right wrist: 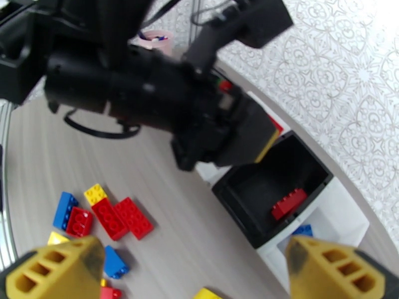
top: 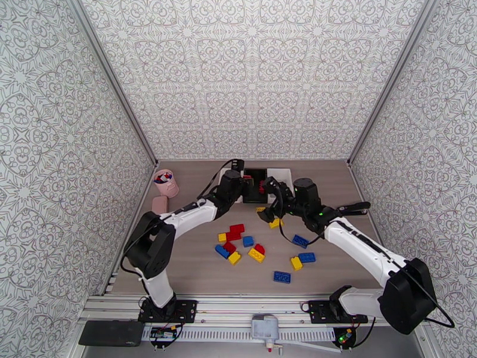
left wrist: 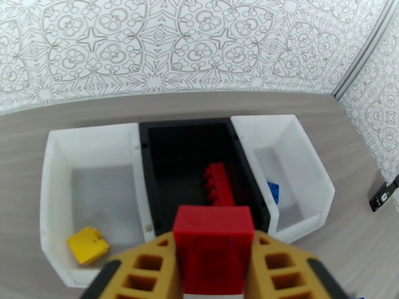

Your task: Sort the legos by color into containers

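The left gripper [left wrist: 213,267] pinches a red brick [left wrist: 213,235] between its tan fingers [left wrist: 144,270], held at the near wall of the black bin [left wrist: 164,165], where a second red brick [left wrist: 219,184] lies. The right gripper [right wrist: 194,267] stands spread wide above the table [right wrist: 169,195].

A white plastic bin [left wrist: 55,160] holds a yellow studded brick [left wrist: 88,244], the black bin [left wrist: 184,124] a red brick [left wrist: 219,183], the other white bin [left wrist: 301,160] a blue brick [left wrist: 273,191]. A held red block [left wrist: 213,245] hangs at the black bin's near wall. Loose bricks [top: 237,230] lie scattered nearby.
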